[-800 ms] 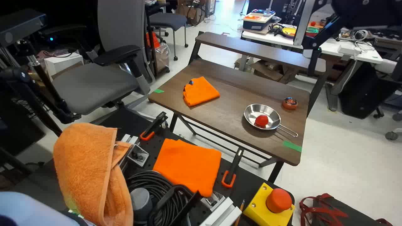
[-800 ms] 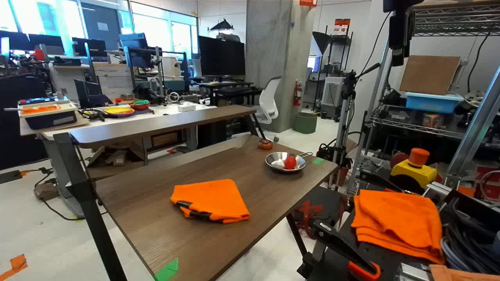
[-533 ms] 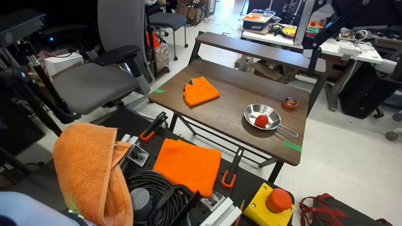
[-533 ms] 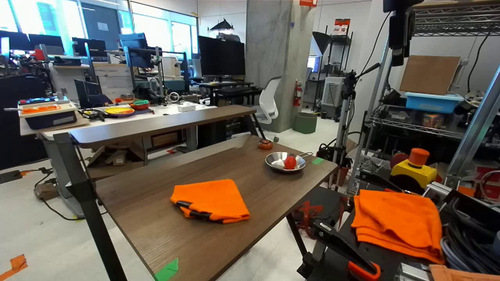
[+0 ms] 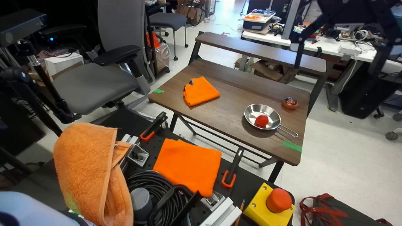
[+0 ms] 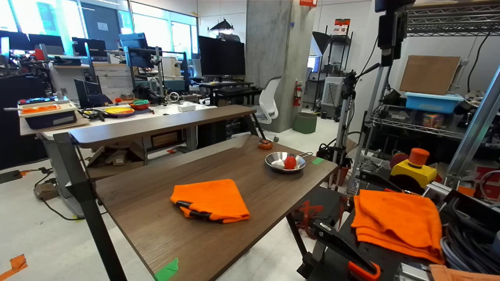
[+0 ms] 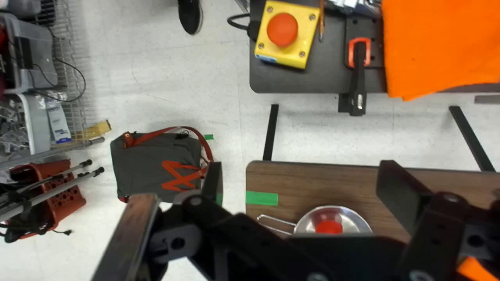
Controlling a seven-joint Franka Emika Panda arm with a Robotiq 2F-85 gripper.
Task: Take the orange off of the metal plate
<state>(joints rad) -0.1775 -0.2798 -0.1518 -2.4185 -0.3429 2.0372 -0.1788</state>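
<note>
I hold my gripper (image 7: 302,177) higher than the tabletop (image 5: 232,100), its jaws wide apart and empty, I suppose to fit around the orange (image 5: 261,120), which rests near a corner with green tape (image 5: 292,146), in the plate (image 5: 255,110), whose hollow shape probably prevents it from rolling.

Bright windows (image 6: 150,27), concrete pillar (image 6: 269,58), pale floor (image 5: 333,157), grey office chair (image 5: 94,84)

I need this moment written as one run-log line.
gripper: open, empty | orange: in metal plate | metal plate: on brown table | status: orange not yet taken off
</note>
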